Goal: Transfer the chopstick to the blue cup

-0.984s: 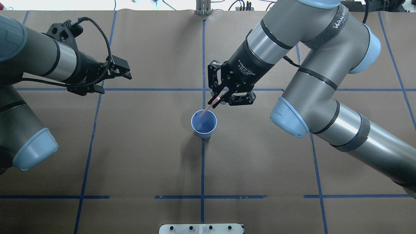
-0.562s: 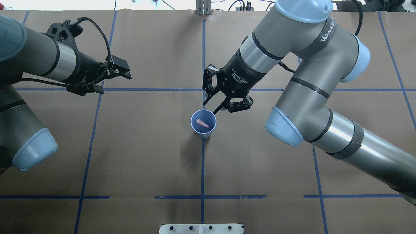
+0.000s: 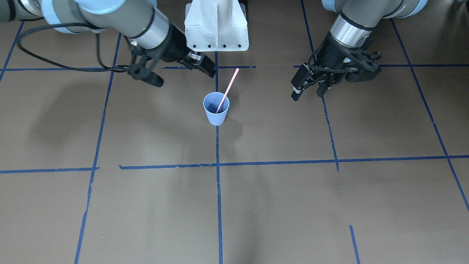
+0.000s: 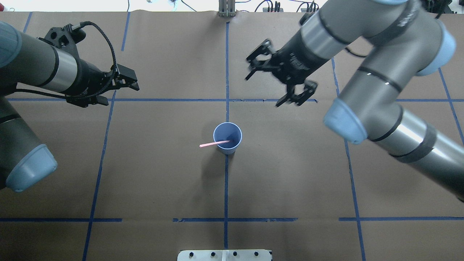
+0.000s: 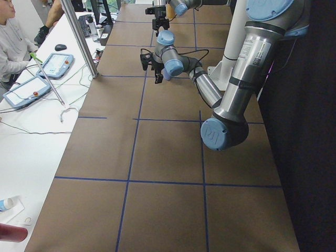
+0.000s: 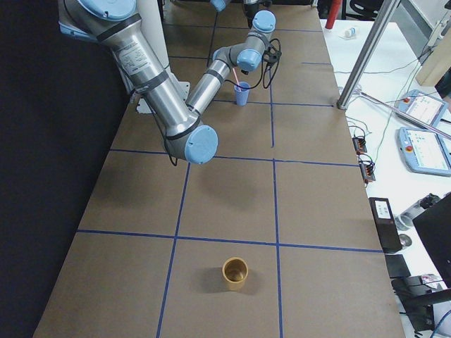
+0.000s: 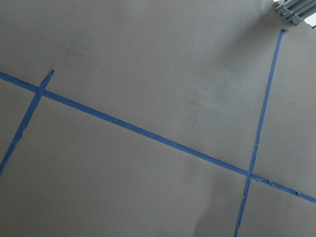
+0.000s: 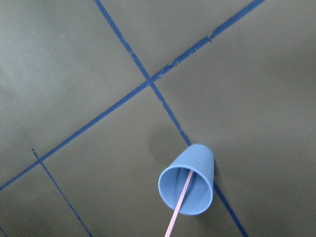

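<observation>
The blue cup stands upright at the table's middle on a blue tape line. The pale-pink chopstick stands in it, its lower end inside, leaning on the rim with its upper half sticking out. Both also show in the front view, cup and chopstick, and in the right wrist view, cup and chopstick. My right gripper is open and empty, above and behind the cup, apart from it. My left gripper is open and empty, far to the cup's left.
A brown cup stands near the table's end on my right. The white robot base is in front of the cup. It sits at the near table edge. Operators' desks with tablets flank the far side.
My right gripper let go of the chopstick, opened and pulled away from the cup. The chopstick dropped into the cup and tipped against its rim. The left arm barely moved.
</observation>
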Tool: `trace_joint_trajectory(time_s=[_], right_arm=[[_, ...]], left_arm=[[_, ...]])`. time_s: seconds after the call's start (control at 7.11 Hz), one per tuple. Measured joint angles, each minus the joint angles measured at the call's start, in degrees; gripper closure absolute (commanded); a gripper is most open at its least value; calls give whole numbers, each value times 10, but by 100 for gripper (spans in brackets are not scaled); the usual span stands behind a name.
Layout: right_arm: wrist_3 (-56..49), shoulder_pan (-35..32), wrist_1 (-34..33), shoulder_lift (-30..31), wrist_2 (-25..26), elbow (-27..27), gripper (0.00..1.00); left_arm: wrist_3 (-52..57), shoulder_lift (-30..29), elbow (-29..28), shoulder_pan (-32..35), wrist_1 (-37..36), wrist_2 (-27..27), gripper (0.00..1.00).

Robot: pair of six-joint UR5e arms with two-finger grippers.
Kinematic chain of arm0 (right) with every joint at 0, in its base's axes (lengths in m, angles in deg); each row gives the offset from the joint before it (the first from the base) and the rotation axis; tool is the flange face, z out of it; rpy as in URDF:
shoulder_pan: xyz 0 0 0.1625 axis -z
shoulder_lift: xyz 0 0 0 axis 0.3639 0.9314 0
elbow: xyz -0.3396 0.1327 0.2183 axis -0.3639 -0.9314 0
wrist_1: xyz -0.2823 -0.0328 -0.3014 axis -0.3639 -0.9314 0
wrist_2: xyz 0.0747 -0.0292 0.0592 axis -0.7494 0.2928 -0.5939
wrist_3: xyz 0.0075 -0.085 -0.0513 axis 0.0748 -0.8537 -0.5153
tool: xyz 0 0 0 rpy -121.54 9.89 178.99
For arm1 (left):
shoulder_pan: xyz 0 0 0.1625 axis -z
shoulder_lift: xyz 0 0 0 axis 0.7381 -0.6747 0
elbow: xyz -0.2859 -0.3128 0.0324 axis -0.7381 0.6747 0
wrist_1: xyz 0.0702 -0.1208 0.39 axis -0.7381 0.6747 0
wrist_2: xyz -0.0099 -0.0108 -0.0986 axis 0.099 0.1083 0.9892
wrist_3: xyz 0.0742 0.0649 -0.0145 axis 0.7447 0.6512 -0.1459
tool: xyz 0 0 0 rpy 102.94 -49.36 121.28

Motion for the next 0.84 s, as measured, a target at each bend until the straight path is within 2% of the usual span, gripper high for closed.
trace_joint_trajectory(time_s=[0.28,0.56,0.84], right_arm=[[-186,-64,-2,76,28,3,0],[-384,-138,-16,150,40,-3,0],[-614,-216,-80,197,46,-14,0]], left_arm=[[132,62,7,27,-1,2,0],[331,129,3,83,-8,4,0],[526,164,-10,162,-54,16,0]])
